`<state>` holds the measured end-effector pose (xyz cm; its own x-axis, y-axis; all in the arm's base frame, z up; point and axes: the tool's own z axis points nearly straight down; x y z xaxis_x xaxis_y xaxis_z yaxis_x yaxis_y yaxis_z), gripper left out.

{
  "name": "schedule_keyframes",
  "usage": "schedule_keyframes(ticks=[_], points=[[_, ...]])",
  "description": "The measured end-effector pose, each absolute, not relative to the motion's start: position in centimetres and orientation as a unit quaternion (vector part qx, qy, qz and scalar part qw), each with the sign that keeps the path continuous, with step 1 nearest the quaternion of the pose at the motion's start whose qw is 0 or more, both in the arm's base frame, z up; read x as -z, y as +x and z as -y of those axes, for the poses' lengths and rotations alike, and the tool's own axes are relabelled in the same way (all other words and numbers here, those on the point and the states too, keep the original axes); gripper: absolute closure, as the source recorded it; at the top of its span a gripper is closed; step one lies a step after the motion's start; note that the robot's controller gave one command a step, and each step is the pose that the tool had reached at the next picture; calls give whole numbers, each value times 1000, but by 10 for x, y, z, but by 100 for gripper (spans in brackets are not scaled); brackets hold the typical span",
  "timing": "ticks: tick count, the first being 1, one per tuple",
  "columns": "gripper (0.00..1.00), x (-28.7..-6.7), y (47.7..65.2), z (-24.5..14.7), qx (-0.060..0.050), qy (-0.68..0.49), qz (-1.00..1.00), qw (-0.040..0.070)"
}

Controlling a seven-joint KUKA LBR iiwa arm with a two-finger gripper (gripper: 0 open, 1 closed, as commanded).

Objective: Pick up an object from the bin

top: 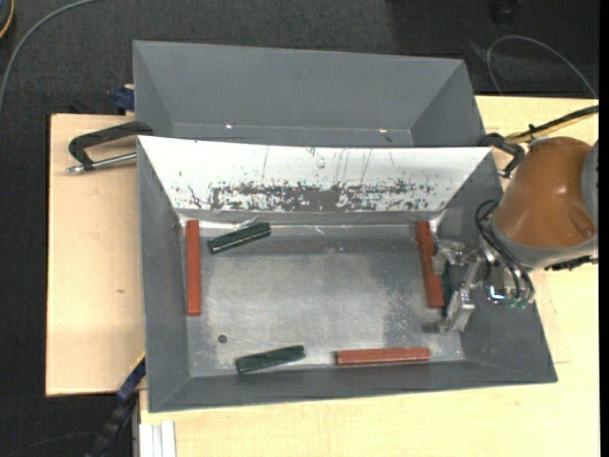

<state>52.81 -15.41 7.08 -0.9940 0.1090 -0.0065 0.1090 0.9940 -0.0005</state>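
From my station the grey metal bin [162,284] is the biggest thing on screen, and I place everything else against it, calling sides as the camera sees them. The arm comes in over the bin's right rim, its rounded orange cover [547,198] hanging above that rim's far end. Below the cover the gripper [449,320] is down inside the bin, close against the right wall and low toward the floor. I cannot tell how far it is open, and a dark green bar shows between its fingers. The thing nearest to it after that is the right red bar [430,265], which lies on the bin's floor, lengthwise along the foot of the right wall. The gripper is just beside this bar's near end, on the wall side, and I cannot tell whether they touch. The front red bar [382,356] lies flat along the bin's front wall, its right end near the gripper but apart from it. The left red bar [193,267] runs along the bin's left wall, well apart from the gripper. The back green bar [240,238] lies slightly tilted in the bin's far left corner, and the front green bar [270,359] lies by the front wall, left of the front red bar. A small dark speck [222,340] sits on the floor near the bin's front left corner.
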Motion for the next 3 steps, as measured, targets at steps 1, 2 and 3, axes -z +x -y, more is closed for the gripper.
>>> schedule_keyframes(ticks=[1,2,3], points=[[0,-151,492,146,0,99,-995,5],[0,-199,503,141,0,10,-1000,3],[0,-160,526,141,0,-230,-973,2]])
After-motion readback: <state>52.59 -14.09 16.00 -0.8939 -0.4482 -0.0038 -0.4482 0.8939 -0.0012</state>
